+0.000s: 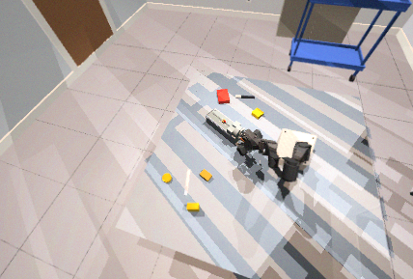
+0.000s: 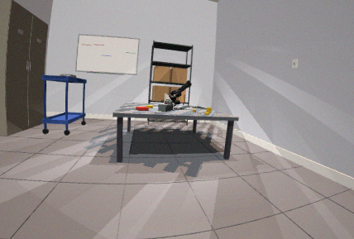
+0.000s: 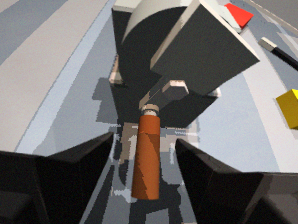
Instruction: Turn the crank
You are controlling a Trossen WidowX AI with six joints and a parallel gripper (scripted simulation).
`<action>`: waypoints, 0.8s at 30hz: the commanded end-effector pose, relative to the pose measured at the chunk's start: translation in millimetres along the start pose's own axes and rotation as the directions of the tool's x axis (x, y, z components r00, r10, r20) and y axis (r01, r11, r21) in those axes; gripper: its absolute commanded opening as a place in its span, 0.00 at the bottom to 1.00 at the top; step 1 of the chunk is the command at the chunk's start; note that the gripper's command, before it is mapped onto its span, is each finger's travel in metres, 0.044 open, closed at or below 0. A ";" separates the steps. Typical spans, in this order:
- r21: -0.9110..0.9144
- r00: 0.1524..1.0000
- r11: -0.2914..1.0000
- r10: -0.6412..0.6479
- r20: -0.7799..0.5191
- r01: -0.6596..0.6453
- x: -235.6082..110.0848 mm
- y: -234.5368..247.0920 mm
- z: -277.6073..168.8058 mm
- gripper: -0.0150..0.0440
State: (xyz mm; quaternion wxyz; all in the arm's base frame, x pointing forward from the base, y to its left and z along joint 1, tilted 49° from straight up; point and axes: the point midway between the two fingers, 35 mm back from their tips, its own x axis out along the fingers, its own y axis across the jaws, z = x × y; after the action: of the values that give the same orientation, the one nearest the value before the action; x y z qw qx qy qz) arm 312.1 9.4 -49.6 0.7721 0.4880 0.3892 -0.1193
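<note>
The desk (image 1: 338, 113) carries a top striped in pale blue, grey-blue and off-white, on dark grey legs. The crank machine (image 1: 223, 124) is grey with a small red mark on its slide; its handle (image 3: 146, 157) is orange-brown with a pale collar. The hand (image 3: 145, 172) has black fingers. A red block (image 1: 223, 96) and a yellow block (image 1: 258, 112) lie on the stripes, with an orange block (image 1: 206, 175) and a yellow disc (image 1: 166, 178). The cart (image 1: 303, 21) is bright blue. The door (image 1: 63, 12) is brown, and the floor tiles are beige-grey.
</note>
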 end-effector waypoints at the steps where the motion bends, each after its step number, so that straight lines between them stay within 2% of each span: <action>1: 0.000 1.000 1.000 -0.001 0.000 0.001 0.0 -0.2 0.0 0.88; 4: 0.000 1.000 1.000 -0.001 0.000 0.001 0.0 -0.2 0.0 1.00; 24: -0.002 1.000 1.000 -0.002 0.002 0.002 -37.0 0.1 39.9 1.00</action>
State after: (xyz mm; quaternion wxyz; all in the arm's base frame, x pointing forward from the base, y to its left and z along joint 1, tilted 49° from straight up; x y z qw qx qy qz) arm 306.1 -28.9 -18.3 0.7714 0.4882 0.3886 -0.1246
